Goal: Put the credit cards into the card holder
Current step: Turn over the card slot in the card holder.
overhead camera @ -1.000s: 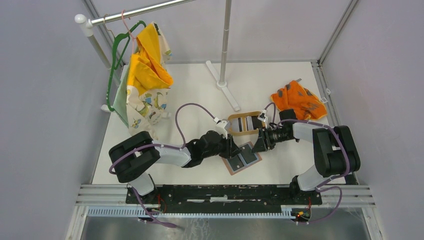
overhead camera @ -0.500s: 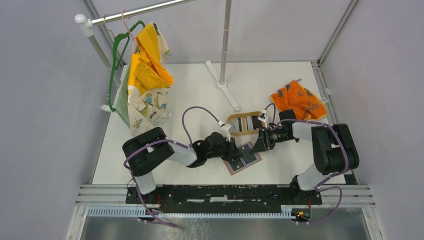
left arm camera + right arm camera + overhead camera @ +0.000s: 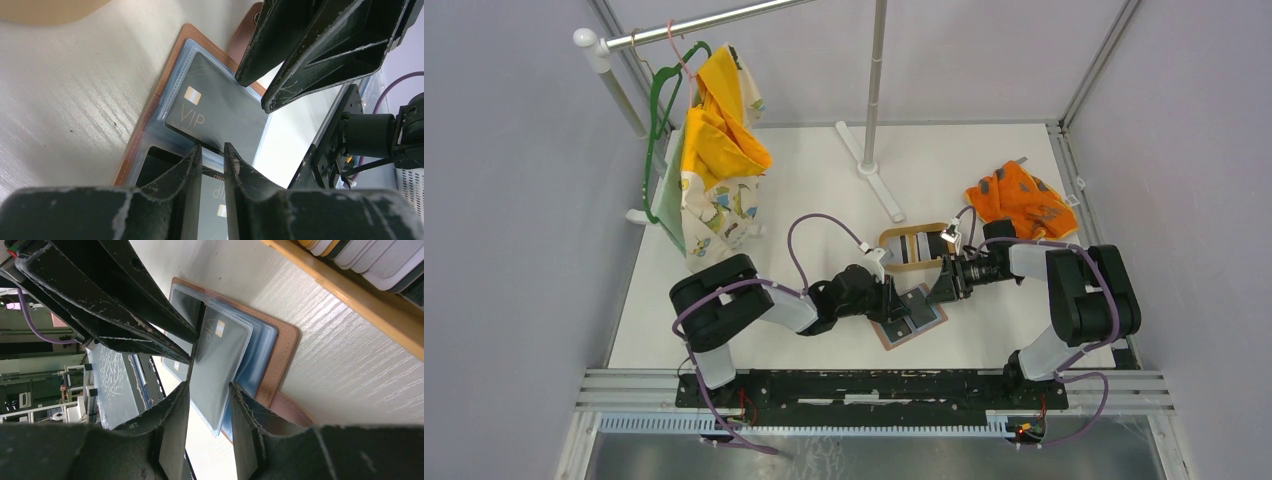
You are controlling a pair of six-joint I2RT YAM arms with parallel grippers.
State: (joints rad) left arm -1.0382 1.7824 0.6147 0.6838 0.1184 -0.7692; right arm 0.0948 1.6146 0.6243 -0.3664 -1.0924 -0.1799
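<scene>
the card holder (image 3: 909, 316) lies open on the table (image 3: 804, 200), near the middle, just on the near side of the wood tray (image 3: 902, 267). a dark vip card (image 3: 220, 107) sits in its clear pocket. the left claw (image 3: 212, 148) is narrowed at that card's edge; i cannot tell if it pinches. the right claw (image 3: 210, 385) stands partly spread over the holder's right edge.

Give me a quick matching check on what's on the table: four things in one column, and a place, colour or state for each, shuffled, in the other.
1 card holder
2 VIP card
3 oval tray
4 orange cloth

A crumpled, far right
B dark grey, gold chip
C lying open, pockets up
D light wood rim

Pairs: 1-C, 2-B, 3-D, 4-A
</scene>
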